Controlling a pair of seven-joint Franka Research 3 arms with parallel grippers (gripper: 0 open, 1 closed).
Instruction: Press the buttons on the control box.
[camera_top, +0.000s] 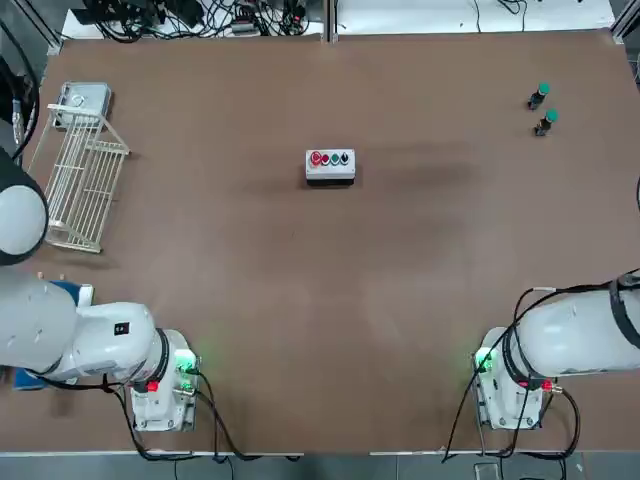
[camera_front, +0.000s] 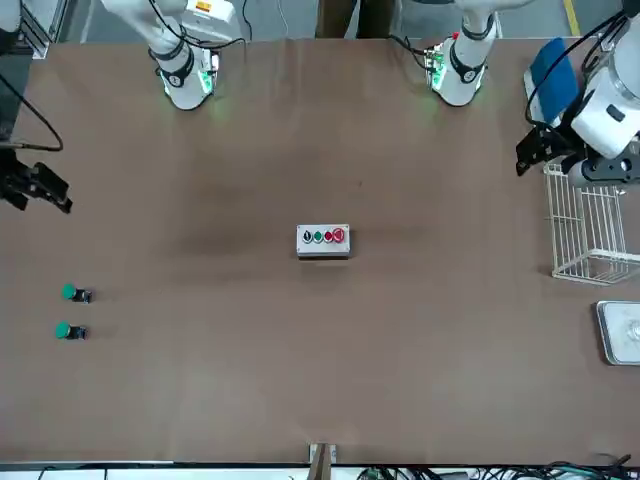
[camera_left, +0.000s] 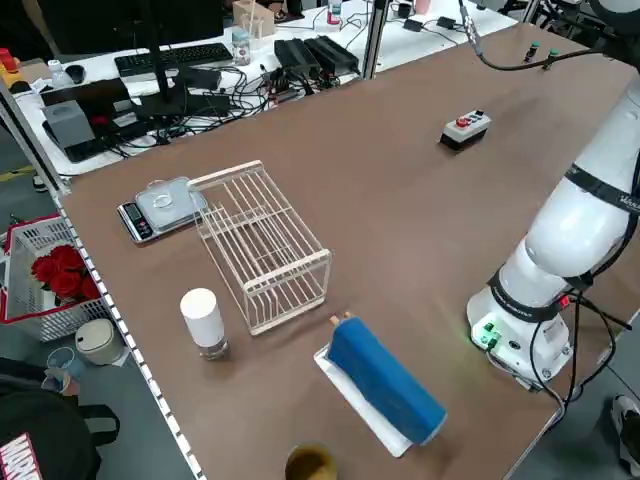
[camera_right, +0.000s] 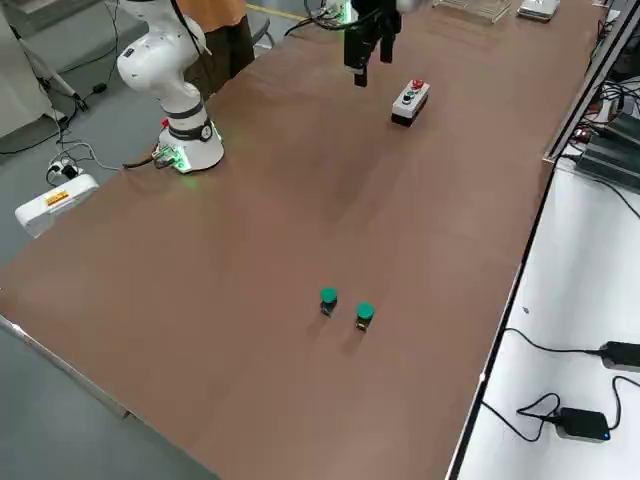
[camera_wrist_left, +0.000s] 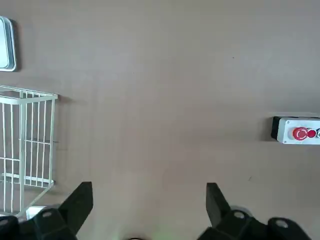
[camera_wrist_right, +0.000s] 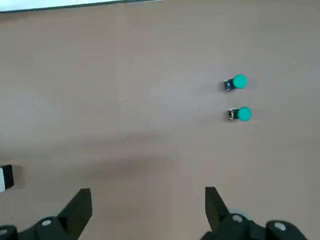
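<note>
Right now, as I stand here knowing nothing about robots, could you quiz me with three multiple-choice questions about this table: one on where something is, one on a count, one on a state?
1. Where is the control box?
A. Near the middle of the table
B. Inside the wire rack
C. Beside the left arm's base

2. How many loose green-capped pieces lie on the table?
A. One
B. Two
C. Four

3. How does the left gripper stand?
A. Shut on the control box
B. Shut on nothing
C. Open and holding nothing

Answers: 1 A, the top view shows the box alone at mid-table, far from the wire rack. 2 B, two green caps sit close together at the table's far right. 3 C, the left wrist view shows its fingers wide apart over bare table.
</note>
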